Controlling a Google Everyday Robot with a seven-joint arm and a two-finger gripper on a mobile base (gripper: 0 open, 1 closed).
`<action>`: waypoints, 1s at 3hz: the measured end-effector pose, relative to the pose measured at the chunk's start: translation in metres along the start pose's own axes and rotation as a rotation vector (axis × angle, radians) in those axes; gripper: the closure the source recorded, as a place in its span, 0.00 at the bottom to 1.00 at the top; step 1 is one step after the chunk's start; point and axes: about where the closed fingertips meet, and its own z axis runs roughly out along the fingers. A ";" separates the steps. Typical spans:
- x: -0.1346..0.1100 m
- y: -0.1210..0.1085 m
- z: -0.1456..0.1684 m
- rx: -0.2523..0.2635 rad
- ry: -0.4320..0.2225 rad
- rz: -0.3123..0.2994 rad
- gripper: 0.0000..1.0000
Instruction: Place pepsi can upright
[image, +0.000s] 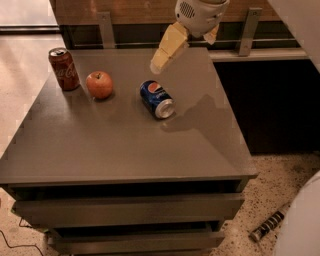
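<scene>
Lying Pepsi can (157, 99), parted jaws above

The pepsi can (156, 98) lay on its side on the grey table (120, 145), silver end toward the front right. The gripper (172, 47) hung above and behind the can, not touching it. Left of the can sat an apple (99, 84). Further left was a red cola can (64, 68), upright.

Near the hand (183, 52), the pepsi can (156, 98) bears a round Pepsi logo.
</scene>
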 end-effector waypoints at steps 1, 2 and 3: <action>-0.008 0.004 0.023 -0.027 0.028 0.015 0.00; -0.014 0.006 0.043 -0.034 0.060 0.045 0.00; -0.016 0.005 0.060 -0.033 0.093 0.093 0.00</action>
